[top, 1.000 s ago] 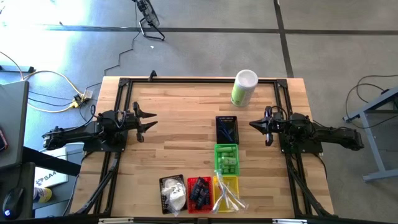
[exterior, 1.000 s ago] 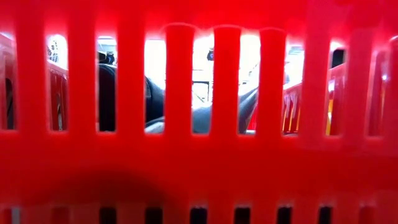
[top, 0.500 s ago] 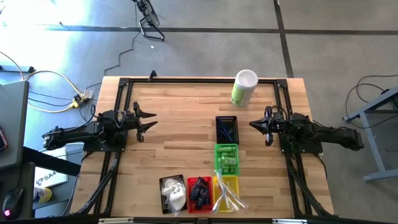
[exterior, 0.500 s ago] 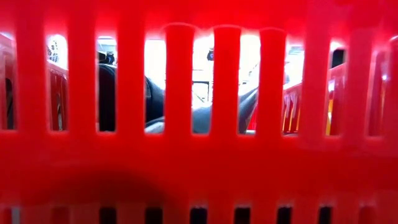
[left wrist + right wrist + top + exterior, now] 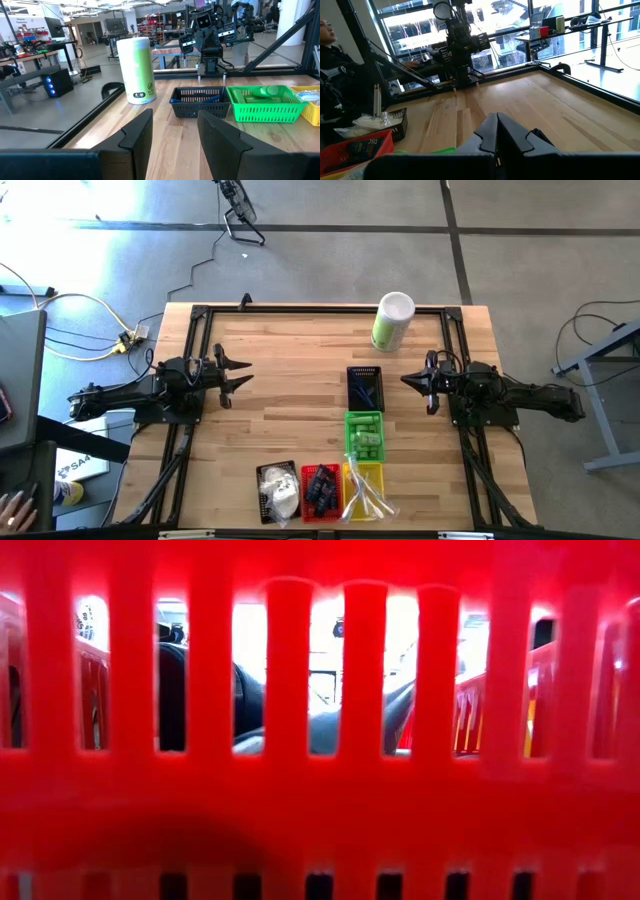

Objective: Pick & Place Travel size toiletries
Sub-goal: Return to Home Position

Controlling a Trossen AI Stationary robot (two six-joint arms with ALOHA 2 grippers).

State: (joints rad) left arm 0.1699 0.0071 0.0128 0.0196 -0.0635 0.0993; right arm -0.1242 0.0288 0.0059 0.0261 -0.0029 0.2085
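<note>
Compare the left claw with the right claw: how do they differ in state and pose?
The left claw is open, its fingers spread apart; the right claw is shut, its fingers pressed together. The left claw sits over the table's left side, the right claw over its right side, facing each other. Both hold nothing.

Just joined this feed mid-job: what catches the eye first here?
A red slotted plastic basket fills the low view, blocking it. In the high view, a tall green-and-white cylindrical canister stands alone at the far edge of the wooden table. The left gripper, open, and right gripper, shut, rest apart at opposite sides.
</note>
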